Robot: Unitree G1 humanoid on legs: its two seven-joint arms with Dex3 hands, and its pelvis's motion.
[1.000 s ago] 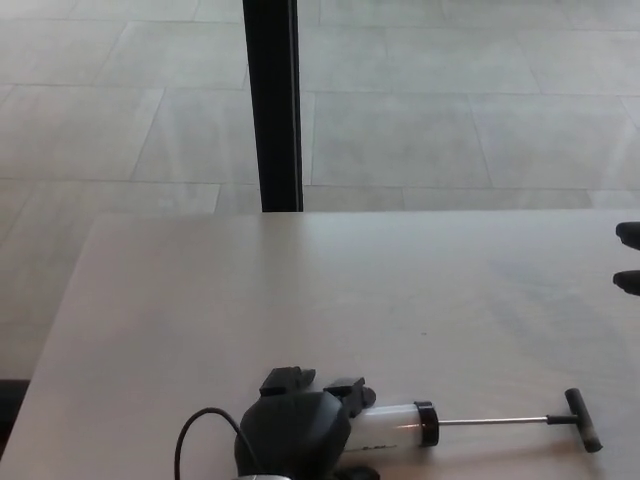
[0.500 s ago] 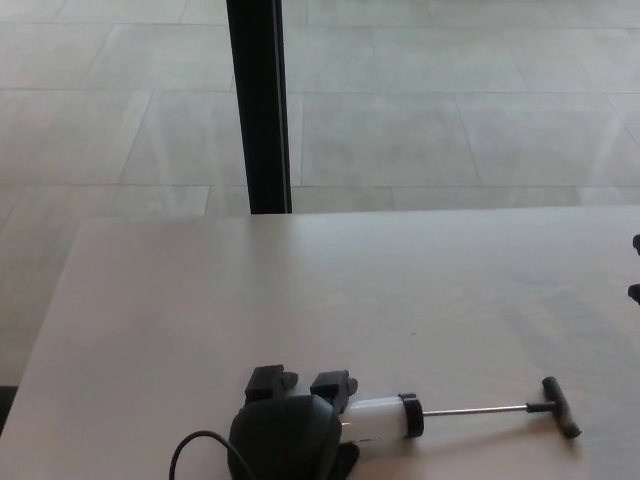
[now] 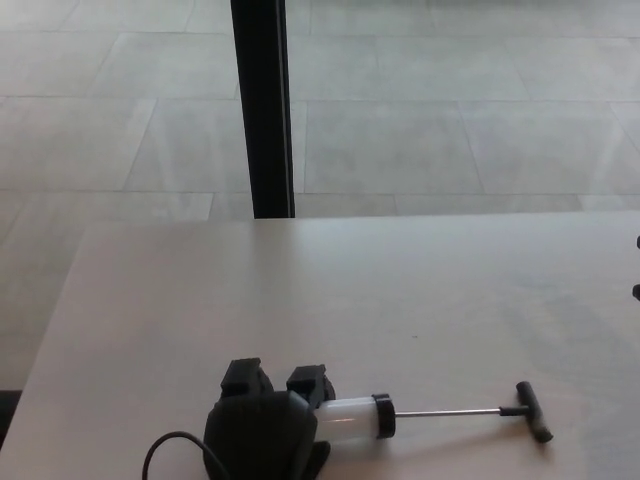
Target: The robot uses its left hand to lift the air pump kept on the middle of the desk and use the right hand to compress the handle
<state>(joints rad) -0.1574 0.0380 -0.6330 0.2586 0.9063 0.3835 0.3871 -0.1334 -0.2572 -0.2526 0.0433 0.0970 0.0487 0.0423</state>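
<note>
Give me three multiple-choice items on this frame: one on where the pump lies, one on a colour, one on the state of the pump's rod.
1. Where on the desk is the pump?
A. near edge
B. far edge by the post
C. far right corner

2. What colour is the T-handle?
A. white
B. black
C. red

3. How is the rod?
A. pushed fully in
C. detached
B. drawn out

Answers: 1 A, the pump lies low in the picture under the left robot hand, far from the post. 2 B, the handle is dark like the collar. 3 B, a long bare stretch of rod separates collar and handle.
</note>
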